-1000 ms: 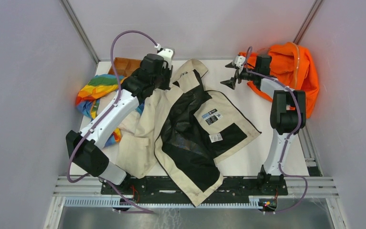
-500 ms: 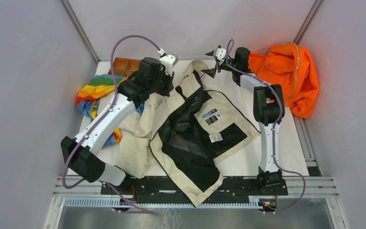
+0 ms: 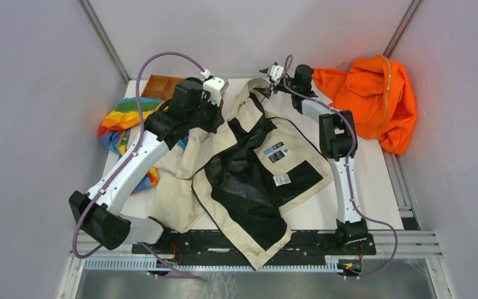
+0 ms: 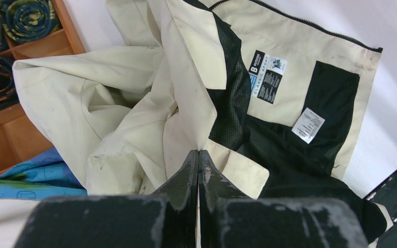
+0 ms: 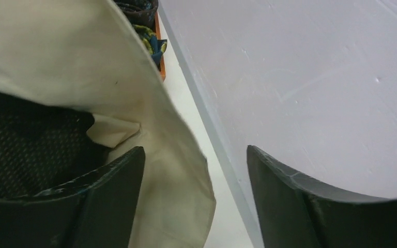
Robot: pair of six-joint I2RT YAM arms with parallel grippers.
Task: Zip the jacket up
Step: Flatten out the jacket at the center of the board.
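Jacket (image 3: 249,168) lies spread open across the middle of the table (image 3: 355,187), black lining up, its hem hanging over the near edge and its collar at the far side. On my left wrist feed the left gripper (image 4: 199,161) has its jaws pressed together, pinching a cream fold of the jacket at the edge of the front panel. On the right wrist feed the right gripper (image 5: 195,170) stands with its jaws spread: the cream collar edge runs between them, and one finger (image 5: 108,181) sits over the black mesh. My left arm reaches diagonally from its base towards the far centre. My right arm stretches almost straight out, its wrist turned left at the collar, beside the orange garment (image 3: 376,93).
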